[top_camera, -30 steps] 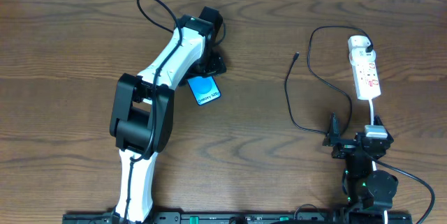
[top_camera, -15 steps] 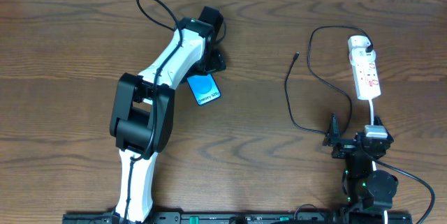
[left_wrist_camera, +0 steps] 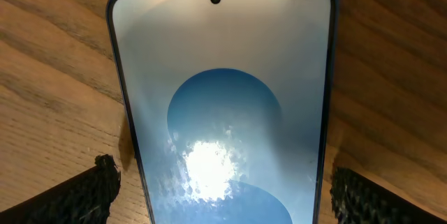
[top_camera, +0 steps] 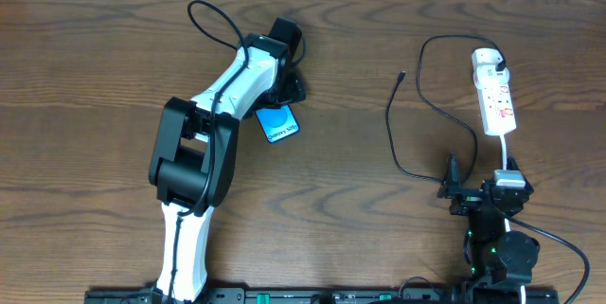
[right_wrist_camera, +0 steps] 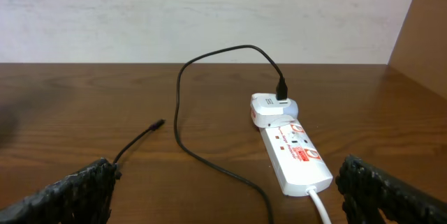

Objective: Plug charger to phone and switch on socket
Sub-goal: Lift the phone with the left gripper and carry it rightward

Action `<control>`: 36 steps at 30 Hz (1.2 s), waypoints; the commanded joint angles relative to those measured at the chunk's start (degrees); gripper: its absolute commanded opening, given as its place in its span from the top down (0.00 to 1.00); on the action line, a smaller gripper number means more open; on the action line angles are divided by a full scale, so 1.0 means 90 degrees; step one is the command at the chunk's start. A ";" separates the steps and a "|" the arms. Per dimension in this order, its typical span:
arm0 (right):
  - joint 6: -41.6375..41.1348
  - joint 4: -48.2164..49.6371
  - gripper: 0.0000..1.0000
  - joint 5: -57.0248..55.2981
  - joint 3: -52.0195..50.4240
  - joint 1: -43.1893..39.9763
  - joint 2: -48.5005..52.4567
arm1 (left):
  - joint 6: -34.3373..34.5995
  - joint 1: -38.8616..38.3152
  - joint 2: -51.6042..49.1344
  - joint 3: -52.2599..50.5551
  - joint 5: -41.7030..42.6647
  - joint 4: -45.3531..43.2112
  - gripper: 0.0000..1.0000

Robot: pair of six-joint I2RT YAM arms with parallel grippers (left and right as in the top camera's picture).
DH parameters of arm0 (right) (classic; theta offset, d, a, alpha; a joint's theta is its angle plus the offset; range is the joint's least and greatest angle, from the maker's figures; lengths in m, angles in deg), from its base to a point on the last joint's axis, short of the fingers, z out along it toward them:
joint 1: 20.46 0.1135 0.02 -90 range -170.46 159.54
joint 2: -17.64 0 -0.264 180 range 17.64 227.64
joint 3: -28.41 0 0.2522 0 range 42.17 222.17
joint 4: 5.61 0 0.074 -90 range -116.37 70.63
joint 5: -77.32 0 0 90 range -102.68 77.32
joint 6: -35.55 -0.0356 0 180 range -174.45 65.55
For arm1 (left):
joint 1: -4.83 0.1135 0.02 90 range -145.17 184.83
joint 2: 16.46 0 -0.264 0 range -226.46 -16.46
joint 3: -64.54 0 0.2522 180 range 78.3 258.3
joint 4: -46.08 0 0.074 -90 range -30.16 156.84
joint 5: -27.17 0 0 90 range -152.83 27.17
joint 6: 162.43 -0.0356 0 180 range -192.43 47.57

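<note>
The phone (top_camera: 278, 125) lies flat on the wooden table, cyan screen up; in the left wrist view the phone (left_wrist_camera: 223, 98) fills the frame. My left gripper (top_camera: 287, 87) hovers over its far end, open, with one finger on each side and a gap of wood at both edges (left_wrist_camera: 223, 199). The charger (top_camera: 389, 119) is a thin black cable looping across the right side, its free tip (right_wrist_camera: 159, 123) lying loose on the table. Its other end runs into a white adapter (right_wrist_camera: 269, 105) at the far end of the socket (top_camera: 495, 96). My right gripper (right_wrist_camera: 227, 196) is open and empty, just short of the socket (right_wrist_camera: 297, 151).
The socket's white cord (right_wrist_camera: 320, 203) runs back toward my right arm's base (top_camera: 497, 238). A loose black cable loop (top_camera: 210, 15) on my left arm arches over the table behind the phone. A pale wall (right_wrist_camera: 209, 15) bounds the table's far edge.
My left wrist has sunk slightly lower above the phone. The phone, charger, socket and right arm have not moved.
</note>
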 commanded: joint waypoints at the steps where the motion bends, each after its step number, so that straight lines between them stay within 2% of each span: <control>1: 0.0068 -0.0022 0.01 0.0012 -0.0010 0.0044 -0.0015 | 0.0233 0.0032 0.0175 -0.0141 -0.0153 -0.0036 0.02; 11: 0.0068 -0.0022 0.01 0.0012 -0.0010 0.0044 -0.0015 | 0.0585 0.0032 0.0175 -0.0522 -0.0146 -0.0362 0.02; 12: 0.0068 -0.0022 0.01 0.0012 -0.0010 0.0044 -0.0015 | 0.0583 0.0032 0.0175 -0.0522 -0.0146 -0.0374 0.07; 13: 0.0068 -0.0019 0.01 0.0012 -0.0010 0.0044 -0.0015 | 0.0583 0.0032 0.0175 -0.0522 -0.0146 -0.0376 0.16; 16: 0.0068 -0.0022 0.01 0.0012 -0.0010 0.0044 -0.0015 | 0.0583 0.0032 0.0175 -0.0522 -0.0146 -0.0374 0.23; 36: 0.0068 -0.0022 0.01 0.0012 -0.0010 0.0044 -0.0015 | 0.0481 0.0032 0.0401 -0.0503 0.0068 -0.0357 0.29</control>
